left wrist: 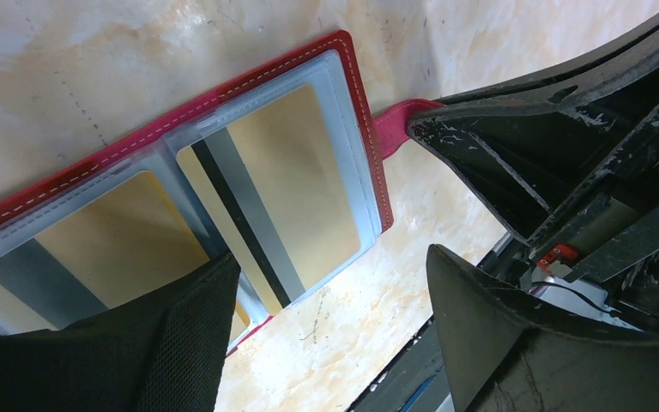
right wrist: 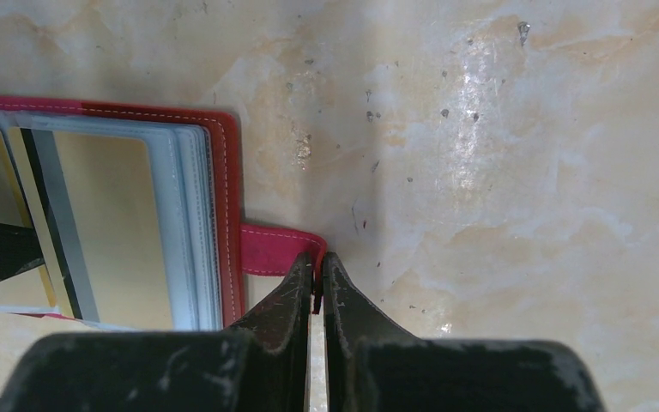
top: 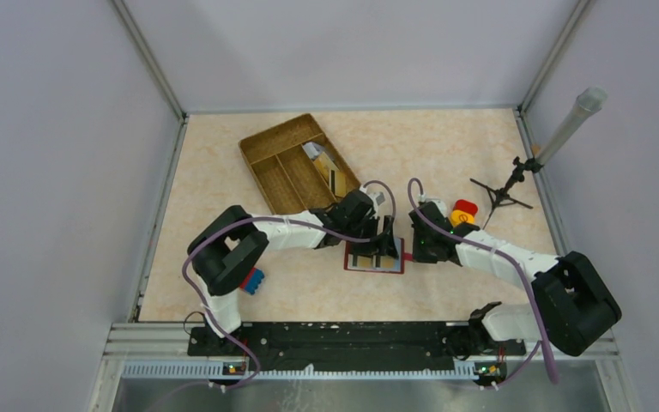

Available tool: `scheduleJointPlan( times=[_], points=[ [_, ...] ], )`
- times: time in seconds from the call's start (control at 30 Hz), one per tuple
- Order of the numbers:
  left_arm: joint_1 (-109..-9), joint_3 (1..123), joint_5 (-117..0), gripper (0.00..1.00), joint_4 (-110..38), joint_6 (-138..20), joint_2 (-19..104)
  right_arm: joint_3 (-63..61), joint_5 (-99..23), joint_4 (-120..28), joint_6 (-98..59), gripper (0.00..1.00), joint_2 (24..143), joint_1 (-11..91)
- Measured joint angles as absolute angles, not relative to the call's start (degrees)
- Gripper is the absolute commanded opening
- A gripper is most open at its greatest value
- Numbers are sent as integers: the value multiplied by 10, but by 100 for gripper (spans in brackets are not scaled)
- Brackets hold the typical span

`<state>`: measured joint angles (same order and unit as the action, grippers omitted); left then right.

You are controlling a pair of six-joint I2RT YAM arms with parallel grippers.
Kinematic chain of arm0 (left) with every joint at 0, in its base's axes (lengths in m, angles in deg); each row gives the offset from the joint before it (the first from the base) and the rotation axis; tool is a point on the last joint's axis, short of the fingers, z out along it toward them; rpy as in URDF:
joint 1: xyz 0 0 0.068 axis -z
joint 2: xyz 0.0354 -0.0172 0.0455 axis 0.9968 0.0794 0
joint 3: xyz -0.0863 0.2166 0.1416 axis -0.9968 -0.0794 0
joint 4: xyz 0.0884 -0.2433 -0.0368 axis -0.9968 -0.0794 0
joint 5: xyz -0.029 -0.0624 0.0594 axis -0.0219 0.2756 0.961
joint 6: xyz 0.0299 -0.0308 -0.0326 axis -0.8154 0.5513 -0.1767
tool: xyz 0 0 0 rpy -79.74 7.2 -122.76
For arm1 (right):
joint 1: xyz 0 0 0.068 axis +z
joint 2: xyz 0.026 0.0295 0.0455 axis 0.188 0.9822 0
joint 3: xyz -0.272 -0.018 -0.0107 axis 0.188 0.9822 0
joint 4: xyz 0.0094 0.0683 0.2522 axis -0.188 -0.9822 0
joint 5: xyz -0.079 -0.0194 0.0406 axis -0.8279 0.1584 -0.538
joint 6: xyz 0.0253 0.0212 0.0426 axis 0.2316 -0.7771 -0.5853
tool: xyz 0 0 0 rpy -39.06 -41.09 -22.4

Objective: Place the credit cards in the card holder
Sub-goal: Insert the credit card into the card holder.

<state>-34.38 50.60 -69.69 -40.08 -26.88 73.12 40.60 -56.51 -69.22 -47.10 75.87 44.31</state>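
The red card holder (top: 376, 257) lies open on the table between my two grippers. Its clear sleeves hold tan-yellow credit cards with dark stripes (left wrist: 296, 184), also seen in the right wrist view (right wrist: 107, 227). More cards (top: 328, 166) lie in the tray. My left gripper (left wrist: 335, 292) is open and empty; one finger (left wrist: 180, 343) sits over the holder's near sleeve, the other over bare table. My right gripper (right wrist: 318, 262) is shut on the holder's red strap tab (right wrist: 273, 249), at the holder's right edge. The tab also shows in the left wrist view (left wrist: 397, 124).
A tan divided tray (top: 276, 163) stands behind the holder at the back left. A yellow-red toy block (top: 463, 211) sits right of the right gripper. A blue block (top: 253, 281) lies by the left arm. A small tripod stand (top: 502, 190) is at the far right.
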Motion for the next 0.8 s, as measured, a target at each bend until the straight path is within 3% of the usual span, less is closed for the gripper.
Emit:
scheduleJointPlan(
  times=[0.7,0.73,0.8],
  points=[
    [-314,548,-674,86,-412,-291,742,410,-569,-692,-472,0,755,443],
    [-314,548,-671,87,-412,-292,742,410,-570,-693,-472,2,754,443],
    [-314,541,-662,89,-412,-294,735,410,-574,-697,-472,15,752,443]
  ],
)
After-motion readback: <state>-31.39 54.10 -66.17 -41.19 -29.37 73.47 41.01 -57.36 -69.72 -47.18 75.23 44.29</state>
